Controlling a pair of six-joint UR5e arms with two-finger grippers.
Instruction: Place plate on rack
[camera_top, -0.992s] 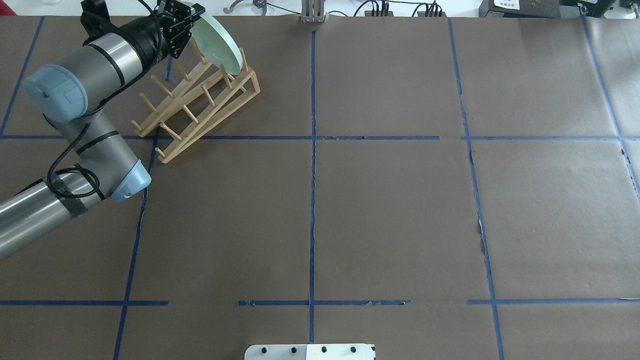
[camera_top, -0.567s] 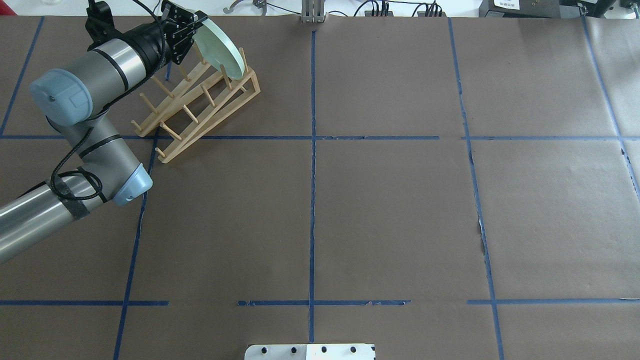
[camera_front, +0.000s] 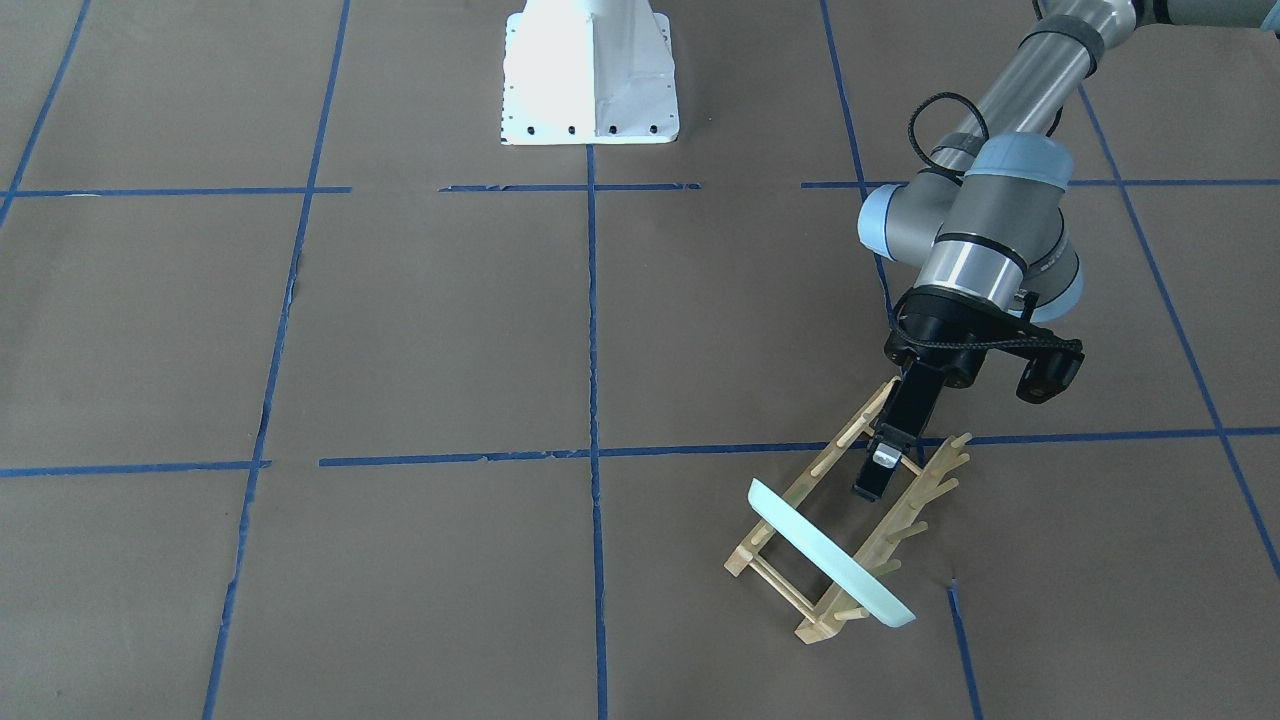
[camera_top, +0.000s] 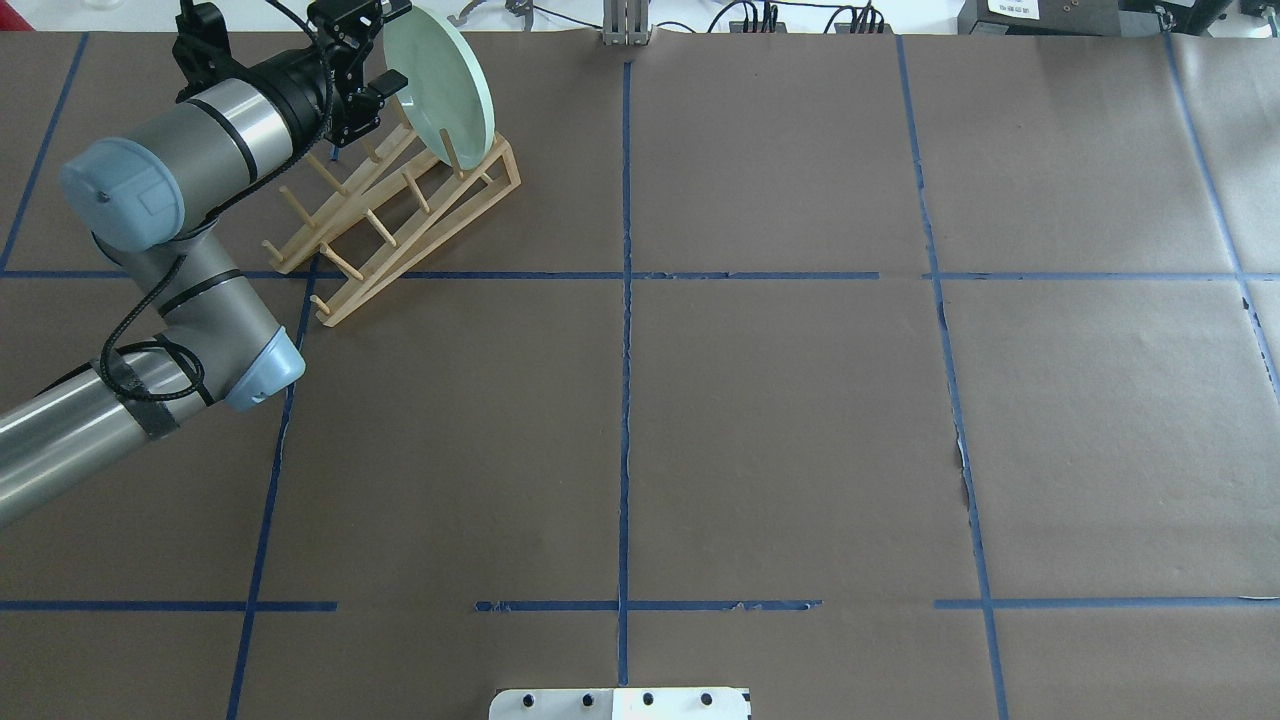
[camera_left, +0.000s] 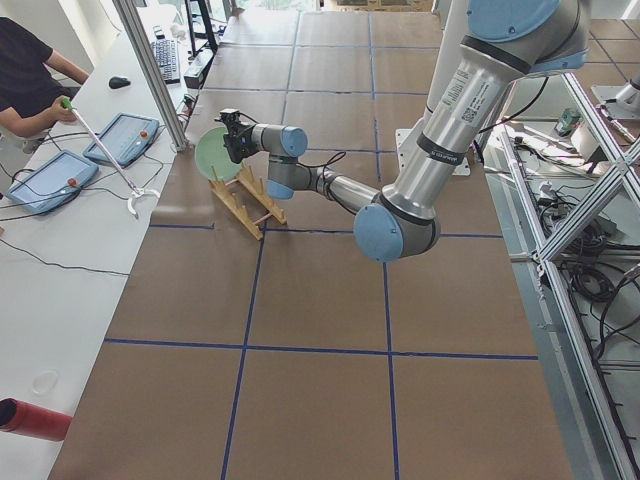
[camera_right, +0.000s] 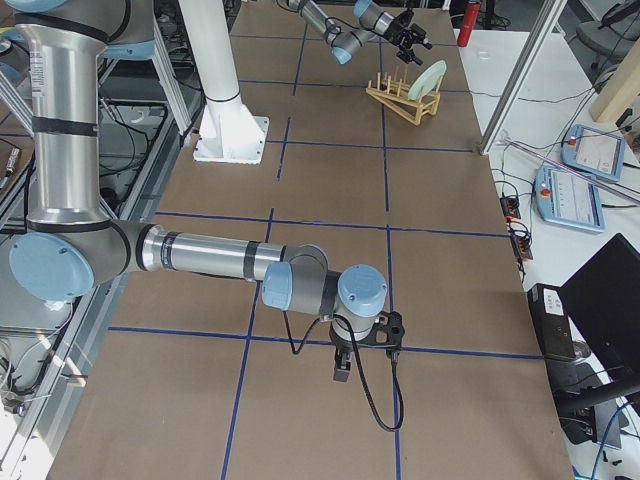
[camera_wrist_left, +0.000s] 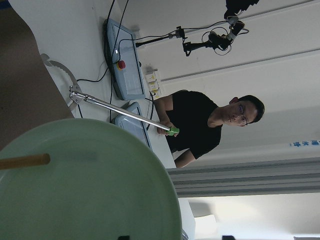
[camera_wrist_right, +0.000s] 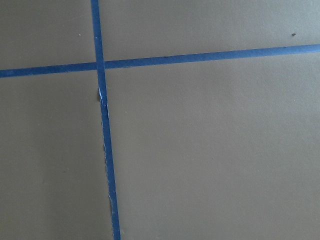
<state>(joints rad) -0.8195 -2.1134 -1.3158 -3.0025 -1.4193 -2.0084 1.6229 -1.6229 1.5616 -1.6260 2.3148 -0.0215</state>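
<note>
Plate (camera_top: 440, 80) leaned further back in rack (camera_top: 380, 228); left claw (camera_front: 870, 483) spread, just behind.

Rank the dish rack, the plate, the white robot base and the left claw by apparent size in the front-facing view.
1. Dish rack and white robot base: too close to rank, and the base is cropped at the top edge.
2. Left claw.
3. Mint-green plate, seen nearly edge-on, smallest.
</note>
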